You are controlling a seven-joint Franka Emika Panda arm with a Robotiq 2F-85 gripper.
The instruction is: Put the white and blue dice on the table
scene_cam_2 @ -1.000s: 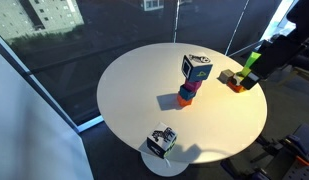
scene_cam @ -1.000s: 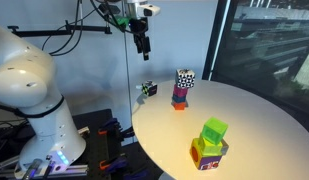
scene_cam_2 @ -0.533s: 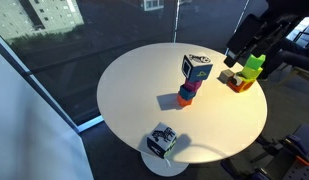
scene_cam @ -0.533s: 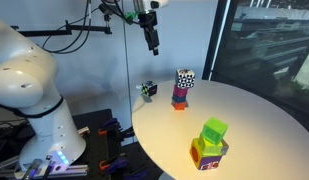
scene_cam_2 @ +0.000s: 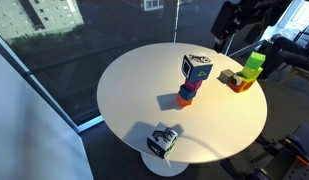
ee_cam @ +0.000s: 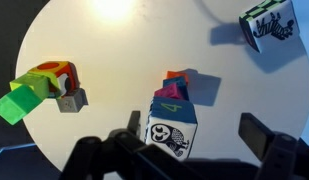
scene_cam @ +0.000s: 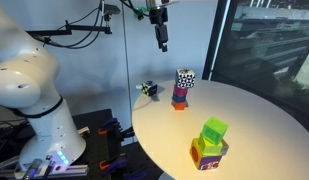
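One small smooth cube, the white and blue dice (scene_cam: pixel 184 77), dark checker spots, tops a magenta block (scene_cam: pixel 181 94) near the middle of the round white table (scene_cam: pixel 259 115). Gripper (scene_cam: pixel 162 38) hangs well above, fingers spread, empty

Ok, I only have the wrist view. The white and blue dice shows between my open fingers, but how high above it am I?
Observer: High. In an exterior view the gripper hangs well above the white and blue dice, with open air between them.
Operator: Is the dice sitting on anything?
Observer: Yes, it tops a stack, with a magenta cube under it and an orange cube at the bottom, on the table.
Operator: Am I straight over it?
Observer: Apparently not. In that view the gripper appears offset from the stack, toward the small black-white-yellow cube at the table's edge.
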